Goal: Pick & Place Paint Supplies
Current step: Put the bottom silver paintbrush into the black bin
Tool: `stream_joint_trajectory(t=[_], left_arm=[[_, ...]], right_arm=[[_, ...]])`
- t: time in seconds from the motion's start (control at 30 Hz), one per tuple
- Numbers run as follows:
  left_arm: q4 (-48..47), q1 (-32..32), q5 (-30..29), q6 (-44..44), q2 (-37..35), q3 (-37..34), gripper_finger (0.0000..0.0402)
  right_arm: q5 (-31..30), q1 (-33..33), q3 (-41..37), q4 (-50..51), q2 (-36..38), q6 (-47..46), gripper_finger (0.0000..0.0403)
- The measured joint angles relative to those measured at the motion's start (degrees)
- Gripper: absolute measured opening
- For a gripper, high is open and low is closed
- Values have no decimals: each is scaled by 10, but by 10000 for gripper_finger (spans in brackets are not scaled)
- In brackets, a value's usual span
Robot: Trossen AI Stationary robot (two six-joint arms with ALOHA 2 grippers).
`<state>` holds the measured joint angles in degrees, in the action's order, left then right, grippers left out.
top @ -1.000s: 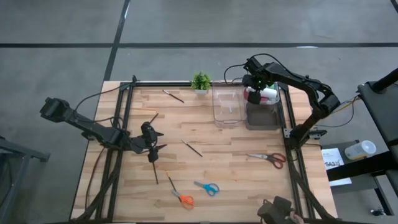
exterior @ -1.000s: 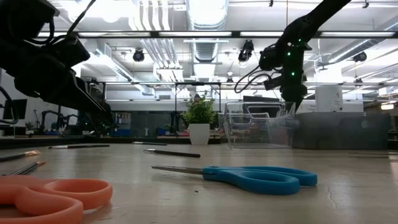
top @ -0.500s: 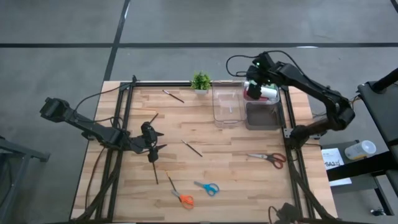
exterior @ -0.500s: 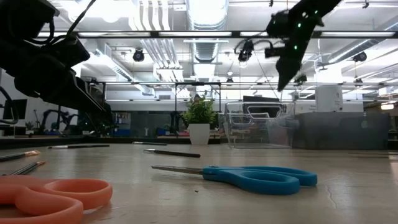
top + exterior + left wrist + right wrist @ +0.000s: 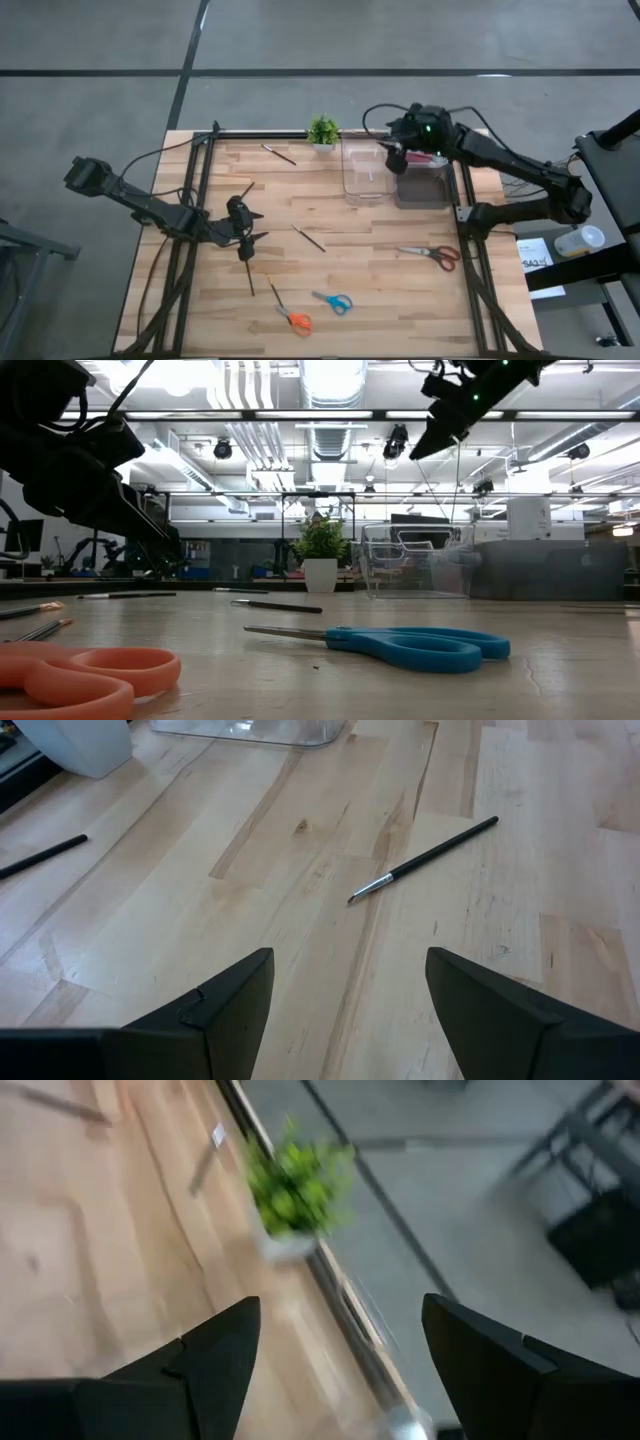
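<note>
Right hand (image 5: pixel 393 157) (empty, spread) above wooden table (image 5: pixel 380 260).

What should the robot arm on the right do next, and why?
Probably reach for an object in the bins. The right gripper is open and empty above the clear plastic bin, and the dark bin still has things in it.

My right wrist view is smeared; I only make out the potted plant (image 5: pixel 290 1200) as a green blur. The dark bin (image 5: pixel 420 182) has its contents mostly hidden under the right arm. In my low view, the orange scissors (image 5: pixel 75 672) are cut off at the edge
</note>
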<state>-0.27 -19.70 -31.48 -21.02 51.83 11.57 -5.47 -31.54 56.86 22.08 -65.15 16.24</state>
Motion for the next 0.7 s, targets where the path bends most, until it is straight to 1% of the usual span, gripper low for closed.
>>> stream_joint_trajectory(t=[0.2,0.37,0.53,0.7], left_arm=[[0,0,0,0,0,0,266],[0,0,0,0,0,0,266],[0,0,0,0,0,0,266],[0,0,0,0,0,0,266]], right_arm=[[0,62,-122,-193,47,-24,276],[-5,105,-197,-326,63,-23,276],[-5,139,-237,-409,62,-21,276],[-5,178,-258,-451,52,-11,276]])
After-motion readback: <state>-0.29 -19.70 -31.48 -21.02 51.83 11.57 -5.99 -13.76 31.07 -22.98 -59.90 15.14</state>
